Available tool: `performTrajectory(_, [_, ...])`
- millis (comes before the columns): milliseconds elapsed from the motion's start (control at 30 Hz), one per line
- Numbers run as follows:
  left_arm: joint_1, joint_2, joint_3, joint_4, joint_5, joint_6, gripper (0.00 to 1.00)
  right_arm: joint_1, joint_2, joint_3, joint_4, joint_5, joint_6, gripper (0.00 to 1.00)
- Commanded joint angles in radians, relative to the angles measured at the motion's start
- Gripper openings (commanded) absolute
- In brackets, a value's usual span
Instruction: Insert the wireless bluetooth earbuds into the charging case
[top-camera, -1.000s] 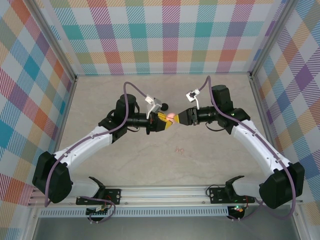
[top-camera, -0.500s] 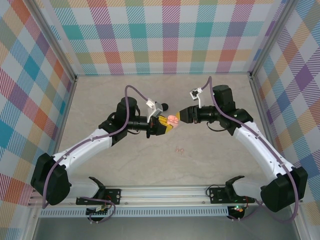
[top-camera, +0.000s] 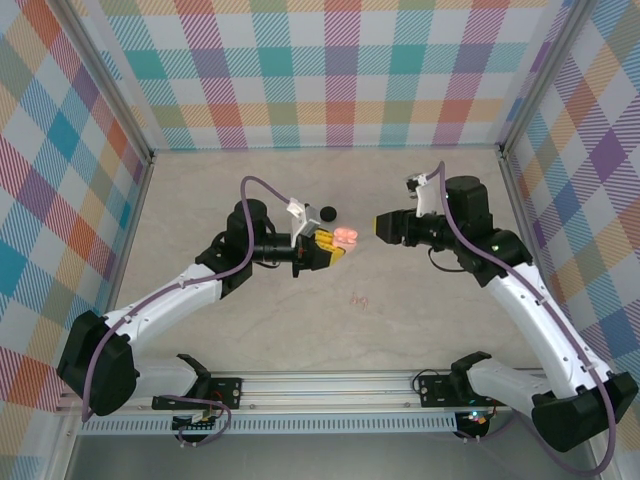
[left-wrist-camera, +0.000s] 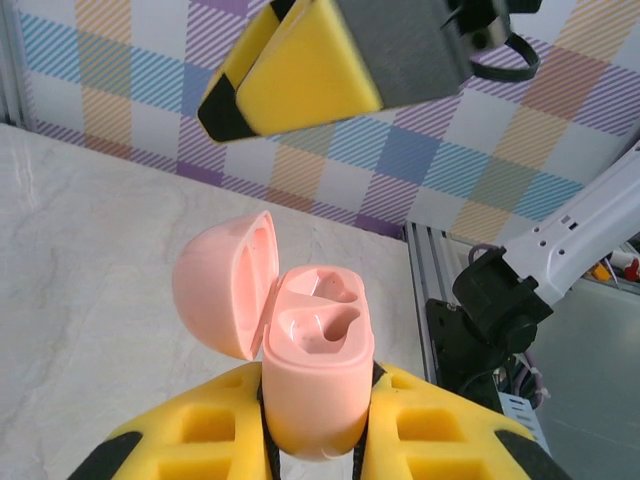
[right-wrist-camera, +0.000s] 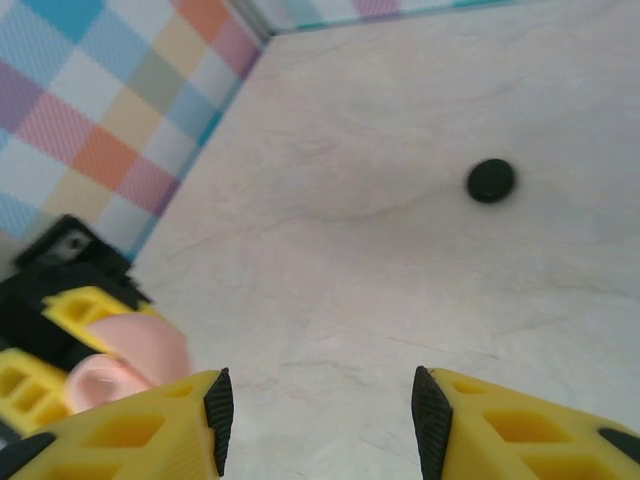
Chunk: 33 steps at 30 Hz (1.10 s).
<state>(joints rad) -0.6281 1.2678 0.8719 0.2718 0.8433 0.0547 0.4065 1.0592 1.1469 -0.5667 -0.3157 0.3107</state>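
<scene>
The pale pink charging case (left-wrist-camera: 318, 370) stands upright with my left gripper (left-wrist-camera: 318, 392) shut on its lower body. Its lid (left-wrist-camera: 225, 285) is swung open to the left and both moulded wells look empty. From above, the case (top-camera: 345, 237) is held over the middle of the table. My right gripper (top-camera: 383, 227) hovers a short way to its right, apart from it. In the right wrist view that gripper (right-wrist-camera: 324, 415) is open with nothing between its fingers. A pale pink pair of earbuds (top-camera: 360, 298) lies on the table nearer the front.
A small round black case (top-camera: 327, 211) sits closed on the marble table (top-camera: 200, 200) just behind the left gripper; it is also in the right wrist view (right-wrist-camera: 490, 180). Checked walls enclose three sides. A metal rail (top-camera: 330, 385) runs along the front edge.
My right gripper has drawn back to the right, away from the pink case, and its jaws have widened. The case's lid now stands open. The left gripper keeps its hold.
</scene>
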Motion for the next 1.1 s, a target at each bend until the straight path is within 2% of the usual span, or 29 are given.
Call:
performTrajectory(0, [-0.012,-0.022,0.001,0.088,0.005,-0.022,0.20,-0.005,0.022,0.025,-0.124,0.183,0.030,0.53])
performTrajectory(267, [-0.011,-0.041,0.004,0.134,-0.010,-0.045,0.21,-0.005,0.148,-0.060,-0.161,0.075,0.071,0.53])
performTrajectory(733, [-0.011,-0.072,-0.001,0.154,-0.034,-0.043,0.22,0.009,0.322,-0.238,-0.075,-0.062,0.184,0.53])
performTrajectory(1067, [-0.012,-0.081,0.001,0.155,-0.049,-0.044,0.23,0.085,0.462,-0.246,-0.050,-0.011,0.258,0.45])
